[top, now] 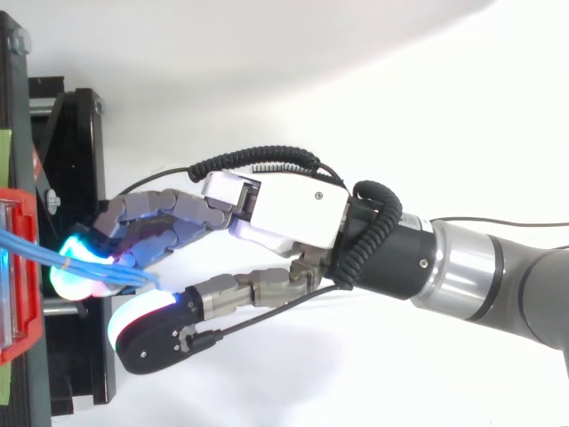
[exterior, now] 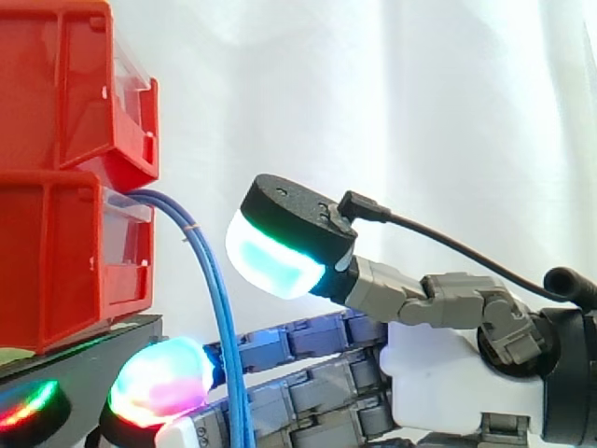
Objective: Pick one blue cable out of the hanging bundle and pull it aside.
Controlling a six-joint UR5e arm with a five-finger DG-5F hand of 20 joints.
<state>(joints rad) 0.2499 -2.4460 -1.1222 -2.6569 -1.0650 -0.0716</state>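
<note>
— Where are the blue cables (exterior: 215, 308) found?

— In the side view they are seen leaving the front of the lower red bin (exterior: 56, 261), at its 3 o'clock side. From there they are bent downward and hang toward 5 o'clock. A second red bin (exterior: 75, 84) is stacked on it at 12 o'clock, and both are carried on the black stand (exterior: 93, 350).

— And how is the hand (top: 284, 209) held?

— It is brought in from 3 o'clock on the arm (top: 498, 276). The fingers (exterior: 159, 381) are stretched out nearly straight toward 9 o'clock, and the cables are crossed just behind their glowing tips. The thumb pad (exterior: 275, 257) is kept well apart, at 12 o'clock of the fingers in the side view. Nothing is clasped: the hand is spread, not closed.

— Are the cables touched?

— From above, the strands (top: 36, 249) are seen running from the bin along the fingers on the thumb's side. Contact cannot be told.
</note>
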